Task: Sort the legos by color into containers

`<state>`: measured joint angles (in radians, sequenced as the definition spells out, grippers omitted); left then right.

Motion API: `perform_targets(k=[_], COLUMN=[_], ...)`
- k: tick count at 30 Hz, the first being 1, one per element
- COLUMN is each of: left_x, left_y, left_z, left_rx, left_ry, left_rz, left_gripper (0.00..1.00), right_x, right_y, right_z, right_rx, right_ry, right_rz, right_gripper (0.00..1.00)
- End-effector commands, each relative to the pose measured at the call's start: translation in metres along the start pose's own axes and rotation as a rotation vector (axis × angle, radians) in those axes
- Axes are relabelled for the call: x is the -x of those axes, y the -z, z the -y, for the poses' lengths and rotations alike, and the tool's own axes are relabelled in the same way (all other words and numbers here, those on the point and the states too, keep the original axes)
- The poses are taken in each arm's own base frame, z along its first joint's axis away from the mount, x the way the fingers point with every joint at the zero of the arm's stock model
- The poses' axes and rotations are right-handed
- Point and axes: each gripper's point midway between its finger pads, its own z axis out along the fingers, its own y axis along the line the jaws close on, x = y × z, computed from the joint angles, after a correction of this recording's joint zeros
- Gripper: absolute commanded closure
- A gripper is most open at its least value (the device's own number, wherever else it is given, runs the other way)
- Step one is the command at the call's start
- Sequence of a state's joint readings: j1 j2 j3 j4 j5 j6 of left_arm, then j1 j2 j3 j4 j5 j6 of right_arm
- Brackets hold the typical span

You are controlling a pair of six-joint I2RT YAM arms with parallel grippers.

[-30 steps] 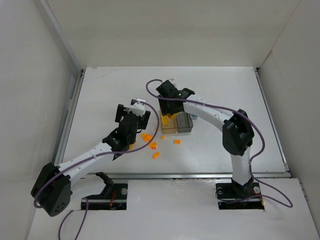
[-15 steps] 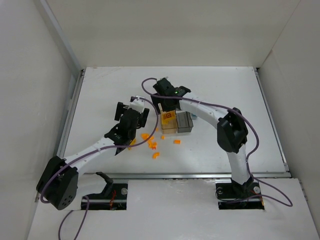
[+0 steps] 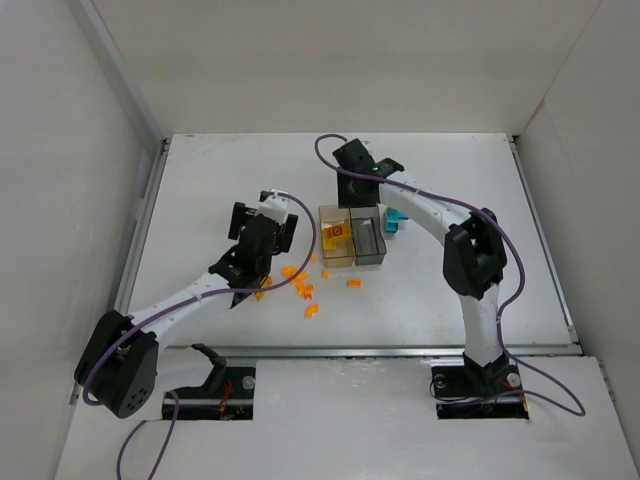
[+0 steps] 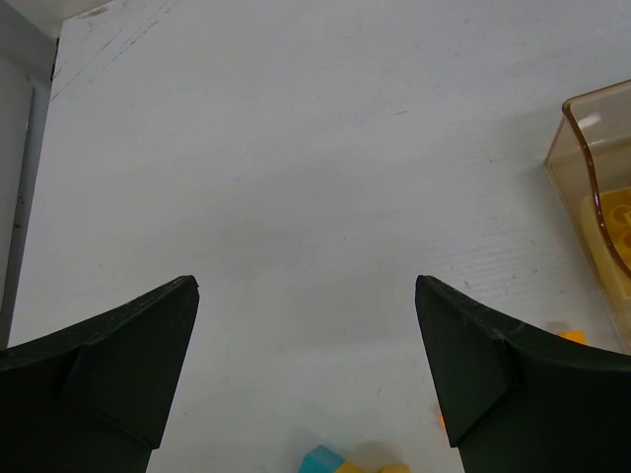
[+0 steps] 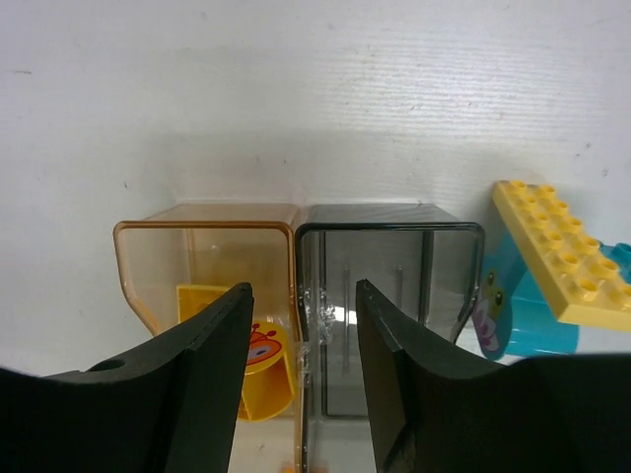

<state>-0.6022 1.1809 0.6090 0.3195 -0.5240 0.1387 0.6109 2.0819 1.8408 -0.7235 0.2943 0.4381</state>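
- From above, the left pincer (image 3: 262,218) hangs released and empty. A scatter of orange legos (image 3: 300,285) lies on the table (image 3: 200,180) just behind it, towards its own base. It does not look placed to pick from that pile.
- In the same view, the right pincer (image 3: 360,200) hovers at the far edge of the amber bin (image 3: 322,238) and the grey bin (image 3: 384,248). The two bins stand touching, side by side. A teal brick (image 3: 397,220) lies just to the pincer's right, outside both bins.
- From the left wrist, the fingers (image 4: 118,355) stand wide apart with nothing between them, only bare table ahead. A corner of the amber bin (image 4: 582,108) shows ahead and to the right. A small teal piece (image 4: 323,460) lies behind the fingertips, not being reached for.
- From the right wrist, the jaws are partly apart and grip nothing. The gap lines up with the bins' shared wall.
- A yellow brick (image 5: 258,379) with a printed face rests inside the amber bin (image 5: 197,219), beyond the left finger. The grey bin (image 5: 394,227) appears empty.
- A yellow studded plate (image 5: 552,246) leans on the teal brick (image 5: 523,330) to the right, still unsorted by my reckoning.
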Motion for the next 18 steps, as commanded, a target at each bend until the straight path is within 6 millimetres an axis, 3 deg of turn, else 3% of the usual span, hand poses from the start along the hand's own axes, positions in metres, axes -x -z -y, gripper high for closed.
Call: perform_targets(k=[1, 3, 8, 11, 18], left_x=[0.033, 0.030, 0.029, 0.029, 0.028], left_y=[0.002, 0.002, 0.003, 0.003, 0.002], left_z=[-0.006, -0.006, -0.003, -0.003, -0.007], left_rx=[0.007, 0.007, -0.003, -0.003, 0.006], left_ry=[0.053, 0.047, 0.054, 0.054, 0.038], left_rz=[0.084, 0.075, 0.068, 0.068, 0.065], left_gripper=[0.10, 0.10, 0.10, 0.10, 0.10], right_x=[-0.004, 0.001, -0.010, -0.011, -0.004], right_y=[-0.009, -0.009, -0.028, -0.038, -0.041], right_z=[-0.016, -0.020, -0.019, -0.009, -0.010], right_rx=[0.036, 0.055, 0.019, -0.015, -0.026], right_ry=[-0.035, -0.042, -0.066, -0.110, -0.165], right_rz=[0.010, 0.026, -0.005, -0.017, 0.010], right_gripper=[0.48, 0.48, 0.52, 0.60, 0.82])
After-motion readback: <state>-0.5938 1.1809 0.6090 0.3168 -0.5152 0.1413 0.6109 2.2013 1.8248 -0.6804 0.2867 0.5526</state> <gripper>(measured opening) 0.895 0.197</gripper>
